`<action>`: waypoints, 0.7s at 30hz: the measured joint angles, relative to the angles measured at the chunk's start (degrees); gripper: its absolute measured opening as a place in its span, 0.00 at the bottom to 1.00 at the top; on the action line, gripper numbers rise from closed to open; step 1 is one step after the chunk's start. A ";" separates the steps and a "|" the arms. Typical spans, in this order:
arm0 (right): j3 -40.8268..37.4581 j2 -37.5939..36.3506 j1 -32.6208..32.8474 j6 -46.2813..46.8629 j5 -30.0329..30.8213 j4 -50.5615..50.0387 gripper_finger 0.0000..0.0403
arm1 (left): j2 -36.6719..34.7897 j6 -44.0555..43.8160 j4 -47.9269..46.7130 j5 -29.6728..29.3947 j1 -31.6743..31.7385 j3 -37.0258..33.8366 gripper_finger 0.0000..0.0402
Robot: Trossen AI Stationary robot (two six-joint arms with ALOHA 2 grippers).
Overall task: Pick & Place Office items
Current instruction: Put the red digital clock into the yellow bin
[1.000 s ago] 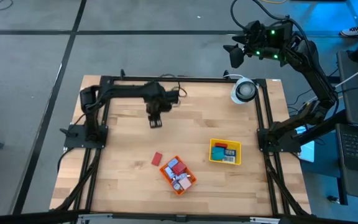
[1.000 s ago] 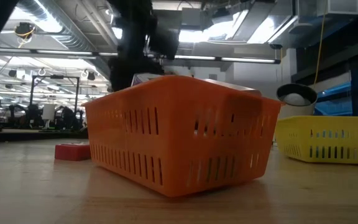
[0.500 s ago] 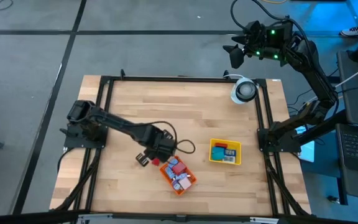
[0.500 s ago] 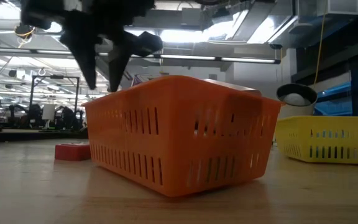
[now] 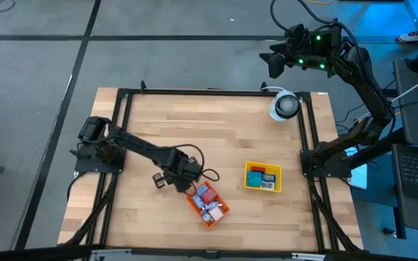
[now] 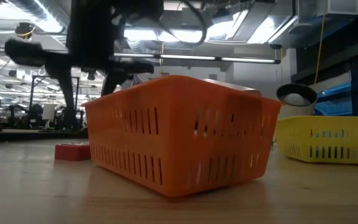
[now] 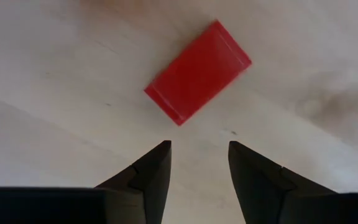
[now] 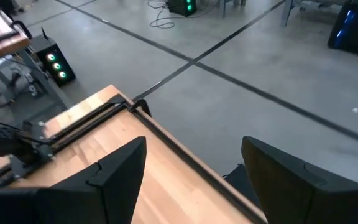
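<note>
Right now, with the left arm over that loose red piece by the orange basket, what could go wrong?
1. The red piece lies skewed to the left gripper, whose fingers are open; closing may twist or push it away.
2. The orange basket sits close beside it, so the fingers could clip its wall.
3. The right gripper is parked off the table, no conflict there.

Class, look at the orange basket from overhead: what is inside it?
Inside the orange basket lies a heap of small pieces, red, blue and pale ones on top. Whatever sits beneath that top layer is covered, so a full count is impossible.
</note>
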 joint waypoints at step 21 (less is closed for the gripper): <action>-0.02 1.34 0.22 10.19 1.38 -0.25 0.67 | 0.06 10.03 13.14 3.02 -4.00 -4.54 0.67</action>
